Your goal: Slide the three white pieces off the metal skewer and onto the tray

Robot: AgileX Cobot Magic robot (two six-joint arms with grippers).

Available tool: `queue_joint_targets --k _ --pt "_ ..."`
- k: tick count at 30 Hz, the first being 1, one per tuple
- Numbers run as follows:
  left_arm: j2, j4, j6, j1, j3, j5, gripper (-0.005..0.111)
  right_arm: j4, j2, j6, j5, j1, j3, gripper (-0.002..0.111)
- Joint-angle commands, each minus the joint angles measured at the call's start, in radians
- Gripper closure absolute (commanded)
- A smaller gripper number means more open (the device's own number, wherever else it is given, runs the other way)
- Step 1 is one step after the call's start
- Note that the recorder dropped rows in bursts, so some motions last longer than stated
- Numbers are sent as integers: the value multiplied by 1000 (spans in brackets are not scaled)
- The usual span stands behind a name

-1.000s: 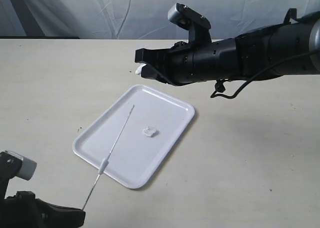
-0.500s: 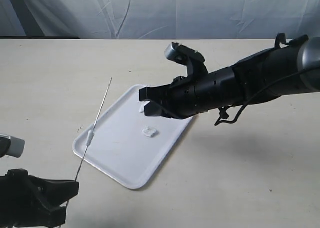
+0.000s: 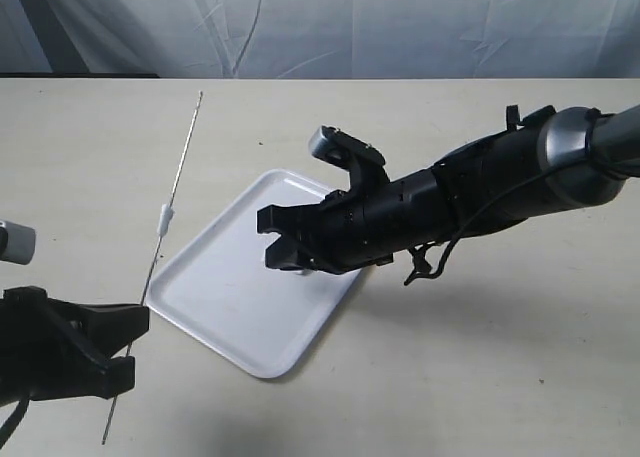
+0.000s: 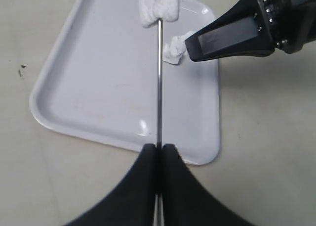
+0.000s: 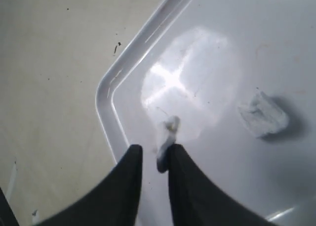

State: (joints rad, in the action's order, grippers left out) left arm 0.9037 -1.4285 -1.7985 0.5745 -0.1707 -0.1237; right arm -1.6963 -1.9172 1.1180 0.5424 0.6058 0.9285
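- Left claw (image 4: pixel 158 147) is clamped on the skewer (image 4: pixel 159 87), raised near the tray (image 4: pixel 98 87).
- Right claw (image 5: pixel 154 151) hangs low over the tray, jaws narrowly parted. The second piece (image 5: pixel 167 134) lies against one finger, apparently not pinched.
- First piece (image 5: pixel 261 114) lies on the tray: done.
- Third piece (image 4: pixel 158 6) sits on the skewer, yet to slide off.

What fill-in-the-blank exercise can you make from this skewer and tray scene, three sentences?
The left end effector is shut on the metal skewer, which carries ___ white piece.
The right end effector, over the tray, has a second piece ___ its fingers.
The third piece lies on this ___ tray.
Missing words: one, between, white.
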Motion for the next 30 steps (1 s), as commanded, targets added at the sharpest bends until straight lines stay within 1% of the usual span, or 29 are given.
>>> queue_joint_targets --k 1,4,7,11,13,19,23,30 --pt "11 -22 3 5 -6 47 107 -22 0 3 11 1 -6 68" --pt "50 -48 3 5 -6 86 107 -32 2 3 65 1 -6 63" --pt "81 -88 3 5 -6 124 107 -37 18 3 100 1 -6 63" --pt "120 -90 4 5 -21 146 107 -48 52 3 157 3 -6 63" --pt "138 -103 4 5 -34 147 107 -48 73 13 158 14 -6 63" --pt "207 -142 4 5 -89 147 107 -48 101 35 74 58 14 63" --pt "261 -142 4 5 -115 101 107 -48 101 33 22 89 50 63" --pt "331 -158 4 7 -143 66 107 -48 101 23 -89 127 118 63"
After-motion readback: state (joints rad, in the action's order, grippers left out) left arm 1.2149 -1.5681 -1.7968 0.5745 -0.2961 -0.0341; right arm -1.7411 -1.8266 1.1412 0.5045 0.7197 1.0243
